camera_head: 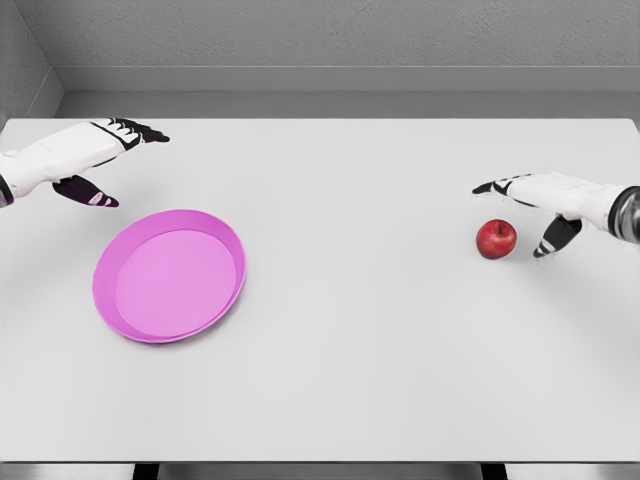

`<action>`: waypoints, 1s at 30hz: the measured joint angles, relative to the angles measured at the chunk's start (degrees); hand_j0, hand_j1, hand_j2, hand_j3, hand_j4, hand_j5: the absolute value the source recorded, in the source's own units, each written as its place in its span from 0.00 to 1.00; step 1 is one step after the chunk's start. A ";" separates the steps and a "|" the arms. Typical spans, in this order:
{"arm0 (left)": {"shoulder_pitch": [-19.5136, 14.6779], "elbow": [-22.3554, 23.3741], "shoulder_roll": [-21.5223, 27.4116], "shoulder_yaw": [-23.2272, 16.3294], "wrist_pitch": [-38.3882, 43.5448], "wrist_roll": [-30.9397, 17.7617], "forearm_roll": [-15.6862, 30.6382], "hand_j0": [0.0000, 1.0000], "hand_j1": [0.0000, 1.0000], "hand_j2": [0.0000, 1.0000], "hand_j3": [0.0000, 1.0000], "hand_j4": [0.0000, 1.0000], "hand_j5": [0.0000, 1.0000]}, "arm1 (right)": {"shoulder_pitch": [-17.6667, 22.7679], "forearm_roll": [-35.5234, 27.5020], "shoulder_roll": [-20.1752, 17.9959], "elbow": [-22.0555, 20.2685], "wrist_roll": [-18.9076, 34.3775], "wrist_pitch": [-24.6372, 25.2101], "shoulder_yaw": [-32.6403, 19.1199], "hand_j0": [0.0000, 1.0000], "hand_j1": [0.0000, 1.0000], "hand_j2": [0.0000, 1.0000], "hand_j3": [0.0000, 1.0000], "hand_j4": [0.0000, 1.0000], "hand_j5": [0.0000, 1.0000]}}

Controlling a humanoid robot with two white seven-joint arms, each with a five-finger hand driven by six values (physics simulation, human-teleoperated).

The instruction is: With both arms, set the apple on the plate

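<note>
Both arms were clad in smooth white shells, and each ended in a five-fingered hand of the same white casing. The left hand [95,160] had black fingers and a dark thumb marked with pale pinkish bands near its tip. The right hand [535,205] showed black fingertips, a black thumb, and a grey and black cuff at the wrist.

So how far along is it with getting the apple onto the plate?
Nothing is done yet: the pink plate holds nothing and the apple sits on the table far to its right. In hand: the right hand is beside the apple with open fingers, not gripping it. The left hand is open, just behind the plate. Left: grasp, carry across, set down.
</note>
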 measured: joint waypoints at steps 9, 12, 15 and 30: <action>-0.09 0.37 0.00 0.03 0.00 0.00 -0.13 1.00 1.00 1.00 1.00 1.00 1.00 | -3.61 -0.05 3.49 5.11 0.65 1.36 6.63 1.00 1.00 1.00 1.00 1.00 1.00; -0.09 0.40 0.00 0.04 0.00 0.00 -0.15 1.00 1.00 1.00 1.00 1.00 1.00 | -3.61 -0.06 3.81 6.31 0.67 1.46 7.57 1.00 1.00 1.00 1.00 1.00 1.00; -0.18 0.43 -0.01 0.05 0.00 0.00 -0.15 1.00 1.00 1.00 1.00 1.00 1.00 | -3.61 -0.05 3.92 7.00 0.68 1.45 7.99 0.97 0.97 0.97 0.97 0.97 0.97; -0.18 0.78 -0.05 0.08 0.00 -0.01 -0.15 1.00 1.00 1.00 1.00 1.00 1.00 | -3.61 -0.05 3.83 7.17 0.68 1.32 9.10 0.60 0.60 0.60 0.60 0.60 0.60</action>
